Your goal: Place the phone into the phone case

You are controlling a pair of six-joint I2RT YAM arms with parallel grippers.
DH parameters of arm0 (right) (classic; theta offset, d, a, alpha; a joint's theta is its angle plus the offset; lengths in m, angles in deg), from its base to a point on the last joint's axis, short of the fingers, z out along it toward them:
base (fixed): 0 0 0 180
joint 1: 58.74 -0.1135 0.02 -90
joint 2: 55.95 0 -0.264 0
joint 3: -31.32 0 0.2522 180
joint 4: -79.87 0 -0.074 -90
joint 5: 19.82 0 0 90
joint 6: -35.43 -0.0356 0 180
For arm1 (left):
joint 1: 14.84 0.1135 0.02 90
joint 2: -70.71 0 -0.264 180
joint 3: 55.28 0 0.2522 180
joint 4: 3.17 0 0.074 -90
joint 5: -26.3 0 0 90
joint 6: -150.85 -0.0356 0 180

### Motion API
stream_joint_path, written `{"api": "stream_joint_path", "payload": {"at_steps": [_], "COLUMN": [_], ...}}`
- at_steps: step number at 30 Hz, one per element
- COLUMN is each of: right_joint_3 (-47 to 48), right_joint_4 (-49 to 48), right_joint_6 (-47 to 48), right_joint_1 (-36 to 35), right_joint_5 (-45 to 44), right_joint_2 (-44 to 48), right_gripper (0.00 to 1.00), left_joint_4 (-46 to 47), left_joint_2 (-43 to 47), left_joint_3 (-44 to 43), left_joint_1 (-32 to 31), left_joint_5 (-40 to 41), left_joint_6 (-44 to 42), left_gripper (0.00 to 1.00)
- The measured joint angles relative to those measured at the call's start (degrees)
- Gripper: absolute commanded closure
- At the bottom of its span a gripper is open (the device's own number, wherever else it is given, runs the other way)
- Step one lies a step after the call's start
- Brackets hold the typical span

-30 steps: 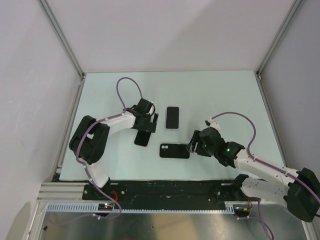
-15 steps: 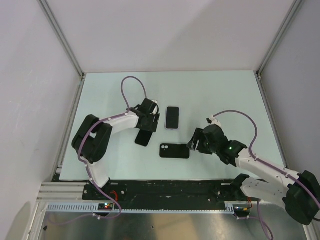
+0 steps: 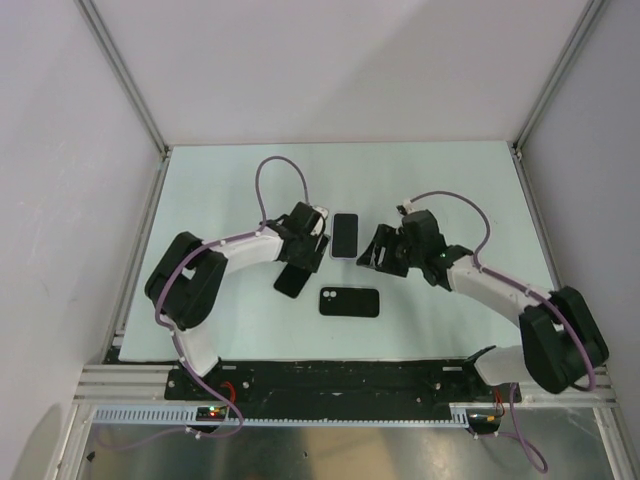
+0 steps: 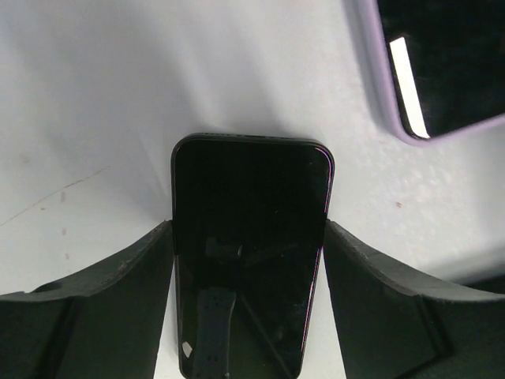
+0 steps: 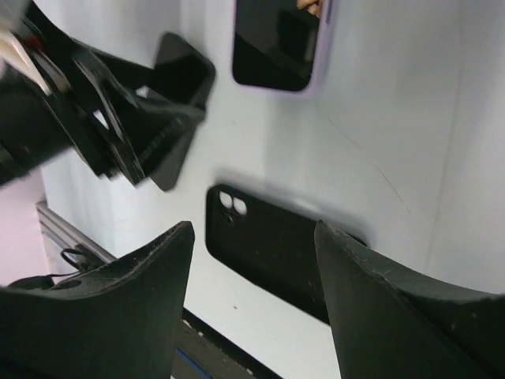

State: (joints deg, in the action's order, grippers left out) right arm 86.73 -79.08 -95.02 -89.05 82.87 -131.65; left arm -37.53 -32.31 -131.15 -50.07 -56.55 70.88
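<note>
Seen from above, the left pincer (image 3: pixel 297 262) is clenched on a bare black phone (image 3: pixel 291 284), which sits left of the middle of the pale bench (image 3: pixel 440 190). The black phone case (image 3: pixel 350 301) lies flat between 3 and 4 o'clock of that phone, near it but not touching, with its long side running across the bench. A lilac-rimmed phone (image 3: pixel 345 236) lies at 12 o'clock of the case with its dark face up. The right pincer (image 3: pixel 372 250) is at 3 o'clock of the lilac-rimmed phone, just beside it, and at 1 o'clock of the case. Its fingers are spread and hold nothing.

In the left wrist view, both dark fingers (image 4: pixel 118 276) press against the long edges of the phone (image 4: pixel 251 189). The glossy screen faces the camera and the rounded far end points to 12 o'clock, with a soft shadow on the bench beyond it. It cannot be told whether that end touches the surface. A corner of the lilac-rimmed phone (image 4: pixel 442 71) shows at 2 o'clock.

In the right wrist view, the fingers (image 5: pixel 118 316) stand wide apart above the bench. The case (image 5: pixel 268 253) appears in the gap between them, with its two camera cut-outs at its 10 o'clock corner. The lilac-rimmed phone (image 5: pixel 276 39) is at 12 o'clock. At 10 o'clock the left pincer holds the black phone tilted.
</note>
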Motion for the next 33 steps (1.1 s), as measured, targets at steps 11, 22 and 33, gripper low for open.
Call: {"api": "stream_joint_path", "payload": {"at_steps": [11, 22, 33], "right_joint_3": [7.5, 10.5, 12.4], "right_joint_4": [-9.9, -14.7, -17.4], "right_joint_6": [-0.9, -3.3, -4.9], "right_joint_1": [3.3, 3.7, 3.3], "right_joint_5": [14.0, 21.9, 25.8], "right_joint_2": [-17.3, -25.9, -31.5], "right_gripper": [0.41, 0.42, 0.48], "left_joint_4": [0.5, 1.6, 2.7], "left_joint_2": [3.0, 6.8, 8.4], "left_joint_3": [3.0, 4.3, 4.3], "left_joint_1": [-3.5, -5.4, -6.5], "left_joint_5": [-6.1, -9.9, -12.5], "left_joint_6": [-3.7, -5.6, -6.6], "left_gripper": [0.64, 0.64, 0.63]}}
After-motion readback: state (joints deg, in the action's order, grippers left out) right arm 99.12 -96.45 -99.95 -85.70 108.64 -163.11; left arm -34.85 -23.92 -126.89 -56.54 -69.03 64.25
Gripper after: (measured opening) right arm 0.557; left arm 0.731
